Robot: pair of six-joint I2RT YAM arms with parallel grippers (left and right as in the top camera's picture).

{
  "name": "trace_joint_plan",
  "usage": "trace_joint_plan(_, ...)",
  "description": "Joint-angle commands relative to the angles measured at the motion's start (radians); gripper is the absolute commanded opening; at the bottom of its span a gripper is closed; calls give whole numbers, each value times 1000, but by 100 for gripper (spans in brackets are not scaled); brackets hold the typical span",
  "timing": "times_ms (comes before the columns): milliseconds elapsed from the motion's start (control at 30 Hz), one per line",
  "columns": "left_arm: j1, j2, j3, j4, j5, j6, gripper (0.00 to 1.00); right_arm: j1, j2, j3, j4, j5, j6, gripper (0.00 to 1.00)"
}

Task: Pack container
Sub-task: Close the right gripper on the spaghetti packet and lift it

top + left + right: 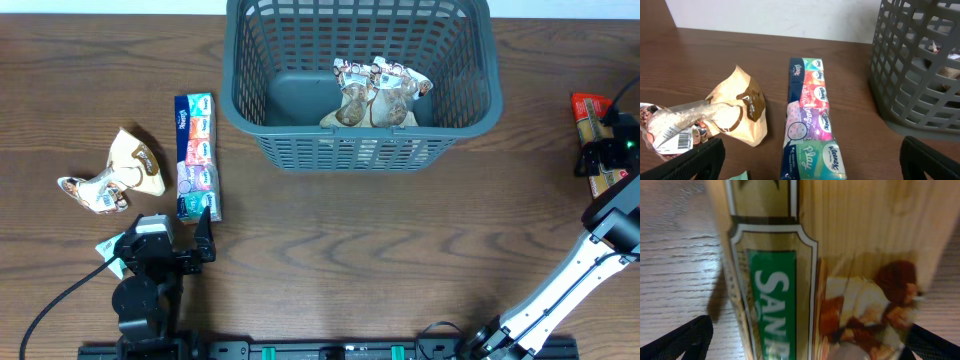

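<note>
Your left gripper (815, 162) gapes empty at tissue pack (807, 120) (lengthwise, ready for pinch); right gripper (807, 342), wide open, straddles snack packet (790, 255); container (470, 110) awaits.

two snack packets (375, 92) lie in the basket (350, 150) at the far middle — a tissue pack (196, 155) lies to its left, a loose packet (115, 172) further left, a snack pack (590, 112) far right.

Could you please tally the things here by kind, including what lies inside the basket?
Dark grey plastic lattice basket: 1
Brown-and-cream crinkled snack packets: 3, two inside it, one at left
Colourful rectangular tissue multipack: 1
Gold-and-red packet at far right: 1
Pale green scrap, mostly hidden: 1
Total: 7
</note>
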Motion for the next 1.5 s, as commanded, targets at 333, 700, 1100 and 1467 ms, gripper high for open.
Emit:
trace_joint_plan(333,5,-6,-25,-4,10,-1,99,-16,18,-1,25,-16,-1,99)
trace_joint_plan(700,5,-6,-25,-4,10,-2,99,-27,18,-1,43,-70,25,68)
trace_joint_plan(1100,5,-6,-25,-4,10,-2,99,-26,18,-1,58,-137,60,1)
trace_joint_plan(1467,5,-6,-25,-4,10,-2,99,0,-29,11,60,-726,127,1)
